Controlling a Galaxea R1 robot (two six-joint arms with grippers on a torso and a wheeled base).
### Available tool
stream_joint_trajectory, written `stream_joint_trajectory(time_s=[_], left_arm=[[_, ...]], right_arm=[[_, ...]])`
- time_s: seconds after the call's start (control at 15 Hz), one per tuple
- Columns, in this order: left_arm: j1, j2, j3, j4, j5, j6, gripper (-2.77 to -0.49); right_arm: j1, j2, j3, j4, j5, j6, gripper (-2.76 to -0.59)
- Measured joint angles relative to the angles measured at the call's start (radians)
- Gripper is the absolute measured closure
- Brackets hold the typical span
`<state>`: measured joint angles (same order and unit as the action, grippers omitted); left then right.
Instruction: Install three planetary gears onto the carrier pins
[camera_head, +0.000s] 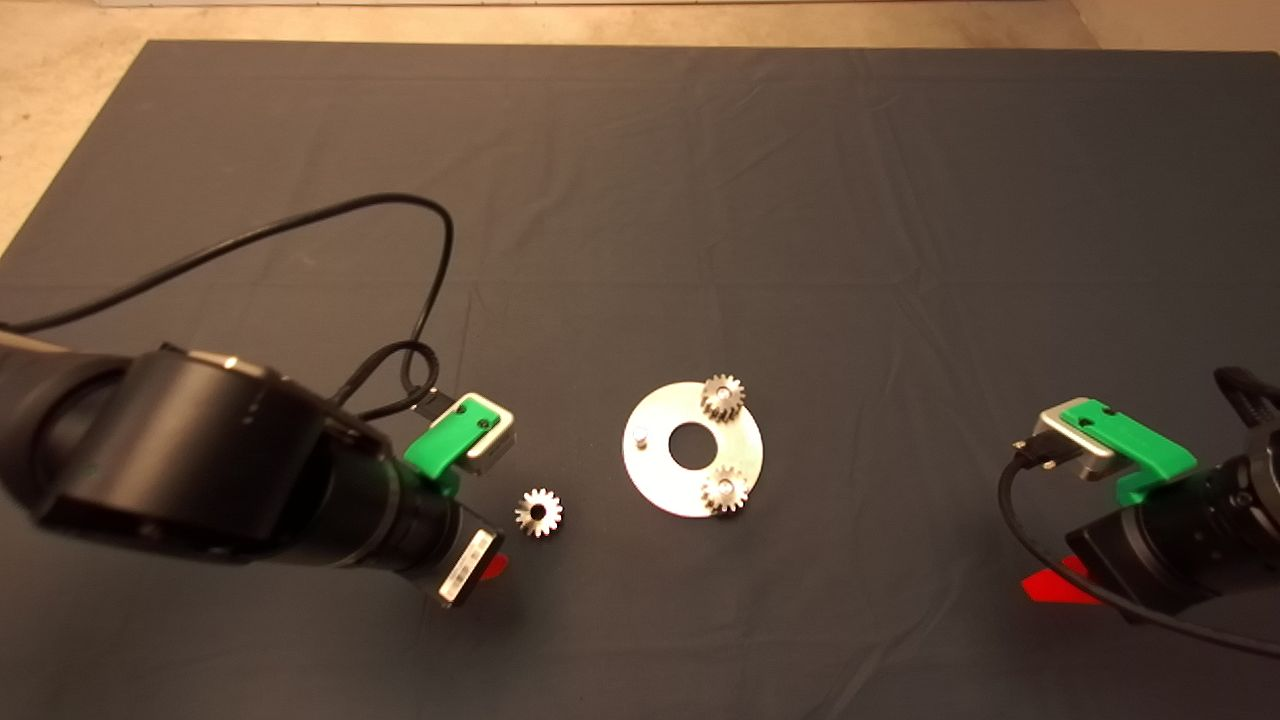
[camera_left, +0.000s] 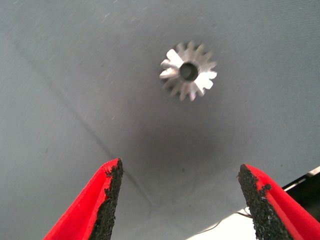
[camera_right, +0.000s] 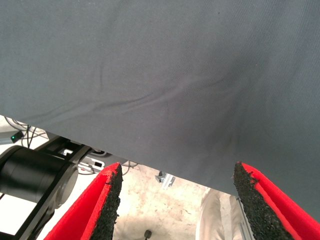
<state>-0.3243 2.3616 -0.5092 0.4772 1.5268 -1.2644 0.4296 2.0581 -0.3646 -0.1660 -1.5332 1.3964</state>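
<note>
A shiny round disc (camera_head: 660, 480) with a large centre hole lies mid-mat. Two gears sit on its pins, one at the far side (camera_head: 722, 397) and one at the near right (camera_head: 724, 490). One bare pin (camera_head: 641, 436) stands at the disc's left. A third gear (camera_head: 539, 512) lies flat on the mat left of the disc; it also shows in the left wrist view (camera_left: 188, 70). My left gripper (camera_left: 177, 200) is open and empty, just left of that gear and apart from it. My right gripper (camera_right: 175, 200) is open and empty at the mat's right near edge.
A black cable (camera_head: 300, 225) loops over the mat behind the left arm. Past the mat's near edge the right wrist view shows floor, a black robot part (camera_right: 35, 180) and a pale cloth-covered shape (camera_right: 215, 220).
</note>
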Motion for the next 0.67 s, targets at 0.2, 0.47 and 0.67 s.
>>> stream_joint_trajectory(time_s=[0.2,0.47,0.67], left_arm=[[0.012,0.053,-0.057,0.027,0.0,0.044,-1.62],[0.039,0.115,-0.109,0.059,0.0,0.06,-1.62],[0.078,0.138,-0.126,0.102,-0.001,0.066,-1.62]], right_arm=[[0.0,-0.001,0.0,0.0,0.0,0.0,-1.63],[0.0,-0.006,0.0,0.001,0.0,-0.005,-1.63],[0.0,-0.011,0.0,0.001,-0.001,-0.011,-1.63]])
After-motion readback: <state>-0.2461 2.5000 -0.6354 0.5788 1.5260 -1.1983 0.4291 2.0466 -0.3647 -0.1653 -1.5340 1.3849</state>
